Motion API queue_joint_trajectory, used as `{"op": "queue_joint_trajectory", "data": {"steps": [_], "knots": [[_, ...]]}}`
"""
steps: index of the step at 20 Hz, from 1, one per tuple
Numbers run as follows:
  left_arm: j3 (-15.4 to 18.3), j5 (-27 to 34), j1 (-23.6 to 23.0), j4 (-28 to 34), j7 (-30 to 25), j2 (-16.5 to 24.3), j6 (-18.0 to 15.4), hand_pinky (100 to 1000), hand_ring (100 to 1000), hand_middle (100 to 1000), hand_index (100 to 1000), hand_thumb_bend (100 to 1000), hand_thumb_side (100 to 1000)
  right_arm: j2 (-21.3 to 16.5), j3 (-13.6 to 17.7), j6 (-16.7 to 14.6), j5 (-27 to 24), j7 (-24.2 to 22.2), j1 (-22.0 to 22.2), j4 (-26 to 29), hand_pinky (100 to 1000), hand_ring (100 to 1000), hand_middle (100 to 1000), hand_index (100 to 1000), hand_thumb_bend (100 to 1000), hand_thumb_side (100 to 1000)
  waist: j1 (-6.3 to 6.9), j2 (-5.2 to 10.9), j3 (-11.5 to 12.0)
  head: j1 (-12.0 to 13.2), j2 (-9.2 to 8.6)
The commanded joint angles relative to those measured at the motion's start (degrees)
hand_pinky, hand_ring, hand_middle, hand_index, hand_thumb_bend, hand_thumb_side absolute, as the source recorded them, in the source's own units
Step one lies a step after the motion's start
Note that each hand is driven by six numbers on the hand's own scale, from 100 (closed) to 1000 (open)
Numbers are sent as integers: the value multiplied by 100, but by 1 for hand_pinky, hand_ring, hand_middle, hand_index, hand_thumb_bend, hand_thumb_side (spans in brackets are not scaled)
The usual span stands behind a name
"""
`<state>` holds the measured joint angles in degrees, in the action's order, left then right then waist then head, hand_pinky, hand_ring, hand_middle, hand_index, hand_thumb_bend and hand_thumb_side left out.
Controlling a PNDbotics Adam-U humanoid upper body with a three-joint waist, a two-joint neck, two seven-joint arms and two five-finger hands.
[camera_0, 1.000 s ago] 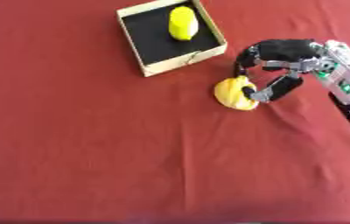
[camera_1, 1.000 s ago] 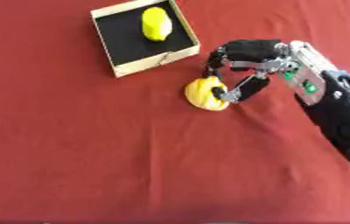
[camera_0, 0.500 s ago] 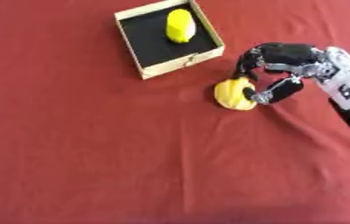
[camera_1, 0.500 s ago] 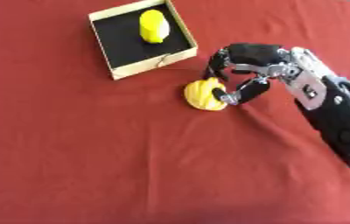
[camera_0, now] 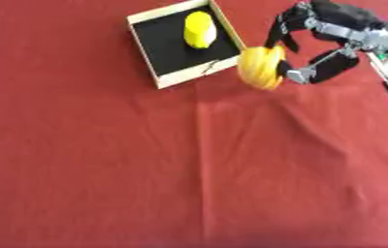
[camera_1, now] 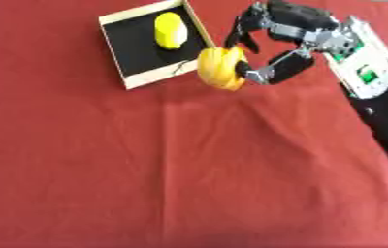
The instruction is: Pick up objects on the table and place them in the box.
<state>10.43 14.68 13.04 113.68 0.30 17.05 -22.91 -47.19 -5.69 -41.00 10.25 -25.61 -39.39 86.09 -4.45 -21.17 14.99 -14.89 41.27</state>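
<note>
The right hand (camera_1: 292, 42) has its fingers and thumb curled round a yellow-orange fruit (camera_1: 220, 68), which a second ago sat lower on the red tablecloth (camera_0: 189, 164) well short of the box (camera_0: 146, 38). Now the fruit appears lifted and sits just beside the box's near right corner, overlapping its wooden rim. Inside the box, on the black floor, a yellow lemon-shaped piece (camera_0: 199, 29) lies as it did before; the left hand shows in neither view.
</note>
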Motion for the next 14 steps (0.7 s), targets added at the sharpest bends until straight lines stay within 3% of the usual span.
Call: {"op": "queue_joint_trajectory", "data": {"steps": [1, 11, 12, 13, 14], "knots": [[-5, 25, 12, 91, -21, 118, -10, 873, 786, 764, 852, 125, 719, -133, 55, 46, -261, -283, -450, -214, 564, 608, 263, 425, 100, 199, 9, 152, 19, -10, 1], [-32, 50, 98, 91, -60, 143, -2, 873, 786, 764, 851, 128, 721, 700, 40, 85, 199, -572, -1793, -1832, 571, 615, 267, 430, 100, 198, -124, 88, 196, -96, -91], [-38, 58, 120, 91, -69, 144, -2, 873, 786, 764, 851, 116, 733, 802, 55, 69, 310, -548, -1895, -1985, 571, 614, 270, 432, 100, 112, -138, 71, 229, -112, -109], [-45, 66, 142, 91, -78, 145, -5, 873, 787, 764, 851, 127, 720, 898, 72, 48, 438, -506, -1988, -2128, 571, 614, 272, 434, 100, 198, -149, 52, 265, -135, -130], [-52, 76, 163, 91, -87, 147, -10, 873, 787, 764, 851, 127, 720, 994, 88, 20, 589, -450, -2077, -2275, 571, 614, 272, 434, 100, 198, -158, 36, 300, -159, -149]]}}
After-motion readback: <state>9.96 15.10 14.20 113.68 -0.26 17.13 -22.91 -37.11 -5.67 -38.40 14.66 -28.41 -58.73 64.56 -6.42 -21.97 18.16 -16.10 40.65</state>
